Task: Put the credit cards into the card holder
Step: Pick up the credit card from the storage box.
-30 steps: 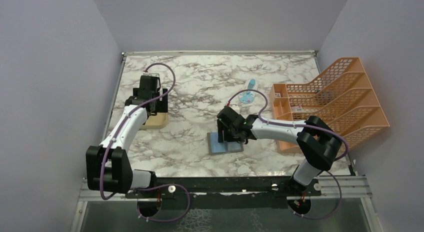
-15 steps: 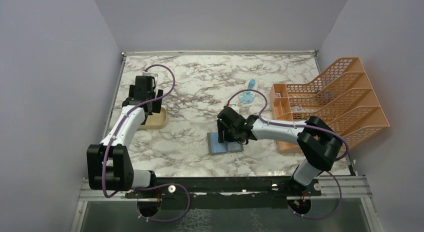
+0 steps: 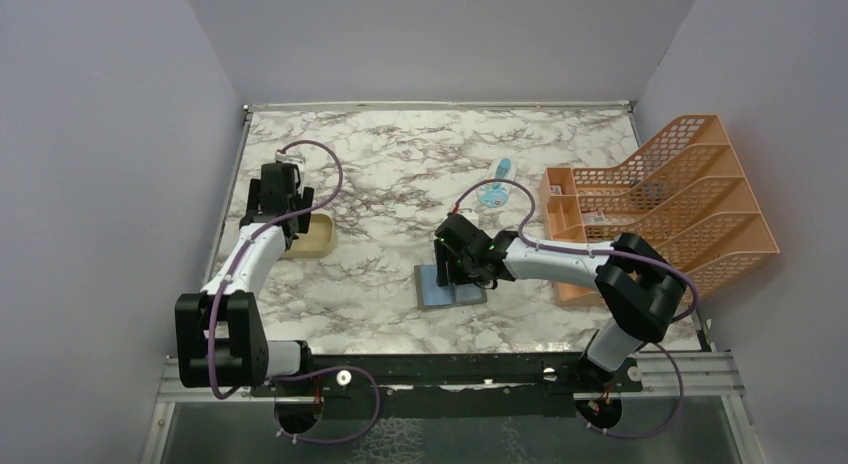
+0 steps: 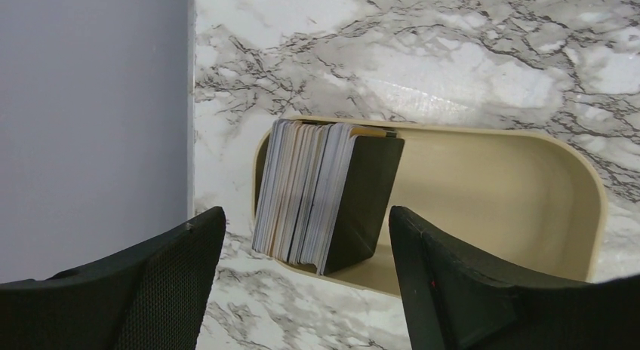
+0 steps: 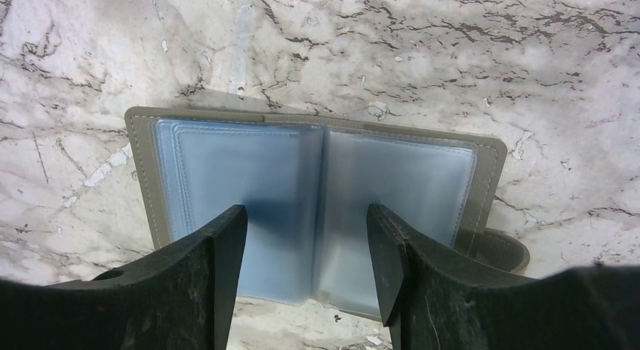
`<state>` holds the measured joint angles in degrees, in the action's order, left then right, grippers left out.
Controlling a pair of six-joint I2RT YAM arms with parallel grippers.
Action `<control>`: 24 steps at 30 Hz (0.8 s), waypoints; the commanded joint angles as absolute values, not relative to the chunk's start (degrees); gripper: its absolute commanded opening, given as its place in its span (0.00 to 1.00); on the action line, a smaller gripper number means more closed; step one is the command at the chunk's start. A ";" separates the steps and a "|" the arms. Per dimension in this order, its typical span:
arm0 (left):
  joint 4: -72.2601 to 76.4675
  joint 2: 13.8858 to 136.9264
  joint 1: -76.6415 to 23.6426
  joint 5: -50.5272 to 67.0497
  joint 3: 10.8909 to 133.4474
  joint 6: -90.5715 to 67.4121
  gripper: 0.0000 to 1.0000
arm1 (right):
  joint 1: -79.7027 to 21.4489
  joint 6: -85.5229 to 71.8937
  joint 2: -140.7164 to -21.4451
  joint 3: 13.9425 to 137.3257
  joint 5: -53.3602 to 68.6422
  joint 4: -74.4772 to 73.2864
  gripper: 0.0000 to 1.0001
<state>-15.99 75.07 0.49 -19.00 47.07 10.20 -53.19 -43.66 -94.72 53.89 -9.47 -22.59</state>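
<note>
Credit cards point(image 4: 302, 191) stood on edge in the tray point(image 4: 528, 176): light, stiff, slick, we judged; best pinched by the top edge. Left claw point(image 4: 306, 222) and right claw point(image 5: 306, 214) were spread, empty.

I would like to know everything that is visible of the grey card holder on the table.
The card holder lies open and flat on the marble table, inner side up. Its grey cover looks like leather; inside are clear, pale blue plastic pockets that look empty. A small tab sticks out at one edge. The right gripper hangs open over its middle fold; contact cannot be told.
</note>
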 commanded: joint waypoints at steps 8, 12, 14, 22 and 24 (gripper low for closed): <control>-13.24 77.07 1.93 -24.00 47.25 10.76 0.69 | -53.42 -42.80 -92.42 52.70 -8.53 -22.71 0.60; -14.15 77.47 2.00 -22.02 47.97 9.94 0.76 | -53.47 -42.84 -92.61 52.47 -8.26 -22.27 0.60; -16.97 78.54 2.02 -18.99 49.35 10.63 0.77 | -53.45 -42.80 -92.78 52.50 -8.40 -22.22 0.60; -16.31 76.42 2.00 -11.94 49.40 13.46 0.75 | -53.44 -42.88 -93.26 52.09 -8.18 -21.54 0.60; -15.76 76.39 2.02 -12.25 48.76 15.14 0.73 | -53.43 -42.89 -93.39 52.15 -8.10 -21.37 0.60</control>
